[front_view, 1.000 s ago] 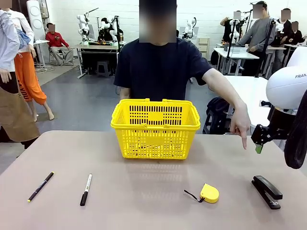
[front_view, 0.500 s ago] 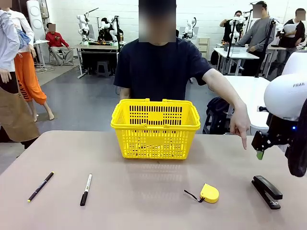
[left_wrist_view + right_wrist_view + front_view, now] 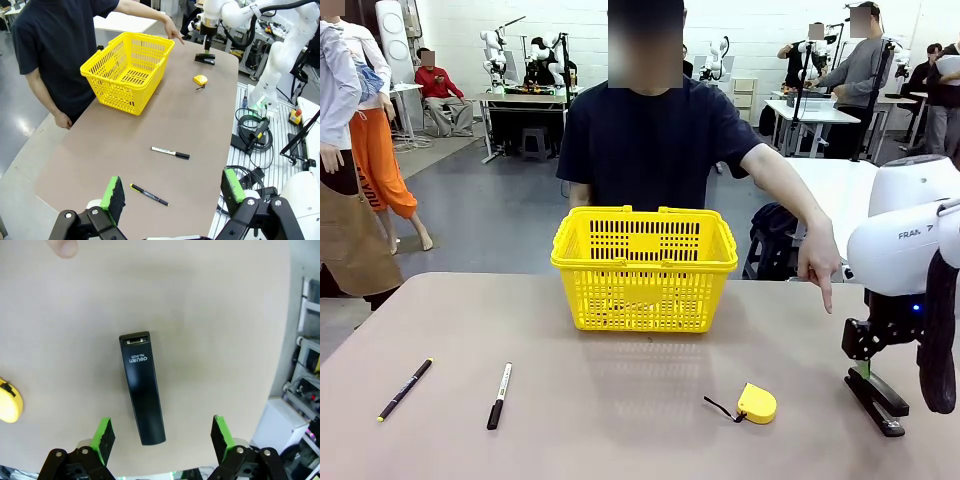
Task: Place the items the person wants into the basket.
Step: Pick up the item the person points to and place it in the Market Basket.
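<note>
A black stapler (image 3: 876, 398) (image 3: 142, 386) lies at the table's right end. My right gripper (image 3: 861, 366) (image 3: 162, 432) hangs open just above it, fingers either side of its near end, not touching. The person's hand (image 3: 819, 270) points down at that spot from behind. The yellow basket (image 3: 644, 268) (image 3: 127, 70) stands at the far middle of the table. A marker (image 3: 499, 395) (image 3: 170, 153) with a white barrel and black cap lies at the front left. High over the table's left end, my left gripper (image 3: 172, 192) is open and holds nothing.
A thin black pen (image 3: 405, 389) lies left of the marker. A yellow tape measure (image 3: 756, 403) (image 3: 9, 400) sits between basket and stapler. The table edge runs to the right of the stapler in the right wrist view. Cables and robot bases crowd the floor beyond.
My right arm has come down and slightly forward, bringing its gripper from beside the pointing hand to just over the stapler. The person's hand and the items have stayed put.
</note>
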Tool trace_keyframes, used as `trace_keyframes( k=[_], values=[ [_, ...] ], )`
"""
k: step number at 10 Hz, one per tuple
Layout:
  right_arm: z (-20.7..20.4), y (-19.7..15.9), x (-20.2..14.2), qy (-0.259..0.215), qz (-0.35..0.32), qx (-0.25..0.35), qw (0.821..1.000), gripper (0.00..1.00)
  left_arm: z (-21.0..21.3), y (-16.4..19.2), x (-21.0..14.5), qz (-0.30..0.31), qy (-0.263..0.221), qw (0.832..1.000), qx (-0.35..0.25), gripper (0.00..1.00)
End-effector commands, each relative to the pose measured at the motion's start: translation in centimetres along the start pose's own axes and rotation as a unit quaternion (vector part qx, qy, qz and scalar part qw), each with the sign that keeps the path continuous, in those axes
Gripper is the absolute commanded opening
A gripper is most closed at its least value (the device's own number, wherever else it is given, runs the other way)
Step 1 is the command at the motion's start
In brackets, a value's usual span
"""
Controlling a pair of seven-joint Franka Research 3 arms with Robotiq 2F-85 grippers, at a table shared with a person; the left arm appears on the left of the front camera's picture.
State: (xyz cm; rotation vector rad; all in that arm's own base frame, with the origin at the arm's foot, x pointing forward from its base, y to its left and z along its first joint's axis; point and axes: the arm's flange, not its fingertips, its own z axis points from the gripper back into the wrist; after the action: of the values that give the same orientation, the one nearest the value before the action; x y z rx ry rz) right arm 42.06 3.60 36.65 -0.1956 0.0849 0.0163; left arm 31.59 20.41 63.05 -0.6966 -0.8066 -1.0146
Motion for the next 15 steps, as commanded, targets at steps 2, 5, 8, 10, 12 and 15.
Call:
trace_keyframes(
  k=[2, 5, 8, 10, 12, 15],
  values=[
    [-1.4, 0.8, 1.7, 0.004, -0.01, -0.008, 1.0, 1.0, 0.2, 0.1, 0.1, -0.01, -0.01, 1.0, -0.003, 1.0],
    [-2.5, 1.0, 2.1, 0.015, -0.001, -0.007, 1.0, 1.0, 0.2, 0.1, 0.1, -0.01, -0.01, 1.0, -0.003, 1.0],
    [-3.1, 0.9, 2.3, 0.035, 0.016, 0.009, 0.999, 1.0, 0.2, 0.1, 0.1, -0.01, -0.01, 1.0, -0.003, 1.0],
    [-3.1, 0.8, 2.4, 0.044, 0.025, 0.018, 0.999, 1.0, 0.2, 0.1, 0.1, -0.01, -0.01, 1.0, -0.003, 1.0],
    [-3.3, 0.5, 2.4, 0.049, 0.049, 0.022, 0.997, 0.41, 0.2, 0.1, 0.1, -0.01, -0.01, 1.0, -0.003, 1.0],
    [-3.5, 0.3, 2.4, 0.055, 0.056, 0.031, 0.996, 0.0, 0.2, 0.1, 0.1, -0.01, -0.01, 1.0, -0.003, 1.0]
  ],
)
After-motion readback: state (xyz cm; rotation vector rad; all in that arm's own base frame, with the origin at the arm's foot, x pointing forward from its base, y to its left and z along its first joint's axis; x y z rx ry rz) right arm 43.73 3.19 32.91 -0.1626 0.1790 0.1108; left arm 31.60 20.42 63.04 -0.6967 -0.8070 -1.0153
